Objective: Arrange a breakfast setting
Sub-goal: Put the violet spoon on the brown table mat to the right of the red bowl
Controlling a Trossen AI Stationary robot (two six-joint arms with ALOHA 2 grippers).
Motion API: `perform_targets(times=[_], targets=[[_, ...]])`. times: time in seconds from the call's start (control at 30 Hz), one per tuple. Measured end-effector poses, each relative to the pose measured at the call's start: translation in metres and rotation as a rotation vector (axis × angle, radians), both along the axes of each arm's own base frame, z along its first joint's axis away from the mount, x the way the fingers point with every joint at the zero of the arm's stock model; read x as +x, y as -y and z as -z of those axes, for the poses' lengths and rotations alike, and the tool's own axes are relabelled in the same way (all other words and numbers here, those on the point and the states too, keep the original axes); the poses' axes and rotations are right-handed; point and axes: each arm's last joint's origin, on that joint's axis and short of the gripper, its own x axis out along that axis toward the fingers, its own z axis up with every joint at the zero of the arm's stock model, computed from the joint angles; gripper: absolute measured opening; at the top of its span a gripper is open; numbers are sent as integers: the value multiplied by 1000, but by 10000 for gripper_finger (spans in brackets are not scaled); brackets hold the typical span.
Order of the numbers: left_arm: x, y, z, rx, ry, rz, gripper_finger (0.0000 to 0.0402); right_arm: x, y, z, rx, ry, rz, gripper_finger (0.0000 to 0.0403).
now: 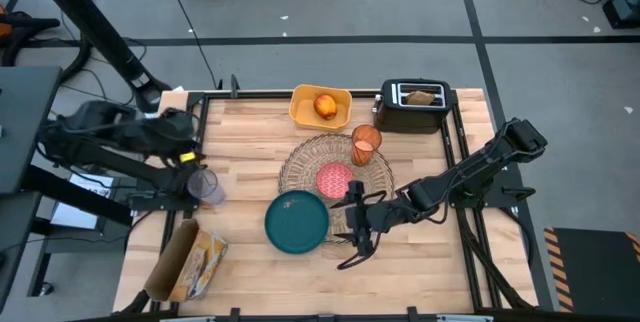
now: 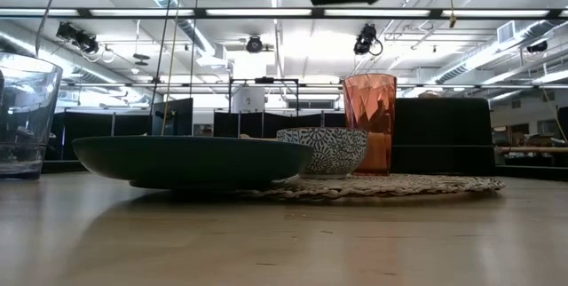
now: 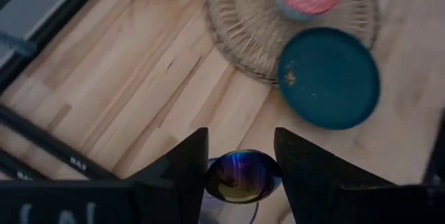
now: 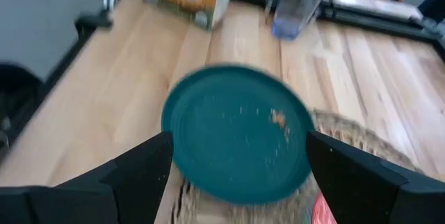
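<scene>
Right now the round woven placemat (image 1: 335, 165) lies near the middle of the table (image 1: 250, 132), and everything else is easiest placed from it; the small pink bowl (image 1: 335, 178) sits on its middle, patterned on the outside as the low view shows (image 2: 324, 150); the translucent orange cup (image 1: 366, 145) stands upright on the mat's far right part, close behind the bowl; the dark teal plate (image 1: 297, 221) rests at the mat's near left edge, overlapping the rim, so that it sits partly on the weave and partly on bare wood (image 3: 328, 78); a few crumbs show on it (image 4: 236, 133). The right tool (image 1: 354, 224) hangs just beside the plate's right edge, over the mat's near rim, its fingers (image 4: 139, 175) spread wide with nothing between them, the plate lying ahead of them. The left tool (image 1: 196, 174) is well to the left of the mat, its fingers (image 3: 184, 165) holding a shiny object up above a clear glass (image 1: 206, 186) that stands on the table. Beyond the mat a yellow tray (image 1: 320, 107) holds a small orange fruit (image 1: 326, 107); to its right stands a black toaster (image 1: 416, 107) with toast (image 1: 424, 97) in the slot; a bag (image 1: 190, 260) lies near the front left corner.
</scene>
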Motion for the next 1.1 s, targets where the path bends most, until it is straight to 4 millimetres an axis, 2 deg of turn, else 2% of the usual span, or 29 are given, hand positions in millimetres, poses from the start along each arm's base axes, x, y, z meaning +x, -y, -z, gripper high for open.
perform_targets(times=[0.2,0.33,0.47,0.57,0.73,0.93,1.1], targets=[[-13,-2,-28,15,122,50,169,11,9,-13,79,144,47,323],[-5,-1,-39,62,250,117,169,20,20,-25,153,266,95,314],[20,4,-40,152,340,221,169,30,33,-32,204,365,118,304],[45,8,-33,204,382,306,169,39,41,-28,227,399,125,298],[85,16,-13,279,430,417,169,52,48,-17,247,436,135,291],[127,28,12,356,507,541,169,57,61,-21,207,514,152,284],[153,38,25,416,551,599,169,59,69,-24,181,539,154,277]])
